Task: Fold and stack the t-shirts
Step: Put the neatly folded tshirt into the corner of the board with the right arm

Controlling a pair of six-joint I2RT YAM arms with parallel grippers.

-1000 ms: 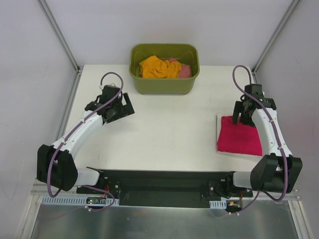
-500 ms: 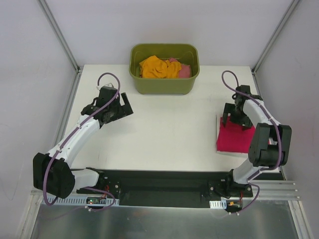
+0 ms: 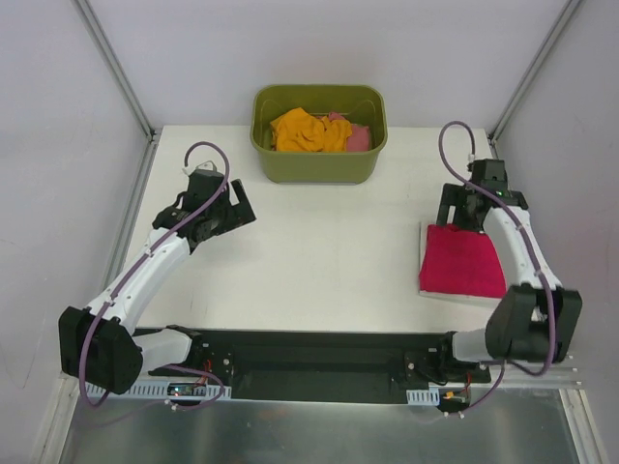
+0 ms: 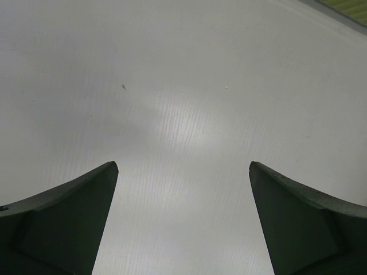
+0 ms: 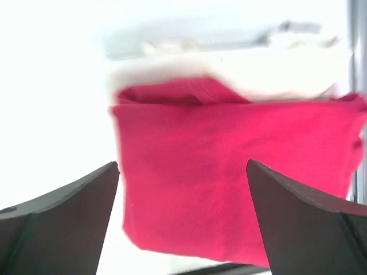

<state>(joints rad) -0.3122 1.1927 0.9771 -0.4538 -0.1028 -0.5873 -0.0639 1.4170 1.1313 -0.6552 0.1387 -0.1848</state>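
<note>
A folded crimson-pink t-shirt (image 3: 462, 263) lies at the right of the table on top of a folded cream-white t-shirt (image 3: 424, 273), whose edge shows round it. My right gripper (image 3: 460, 220) hangs open well above the stack's far edge and holds nothing. In the right wrist view the crimson-pink shirt (image 5: 229, 172) fills the space between the open fingers (image 5: 69, 223), with the cream-white shirt (image 5: 269, 69) beyond. An orange t-shirt (image 3: 305, 130) and a salmon-pink t-shirt (image 3: 359, 138) lie crumpled in the tub. My left gripper (image 3: 240, 207) is open over bare table (image 4: 183, 114).
The olive-green tub (image 3: 319, 166) stands at the table's far middle edge; its rim shows in the corner of the left wrist view (image 4: 347, 7). Metal frame posts (image 3: 116, 68) rise at the back corners. White walls close both sides.
My right arm has swung its elbow left and back out, with the gripper staying open near the stack's far edge. The left gripper has risen slightly.
</note>
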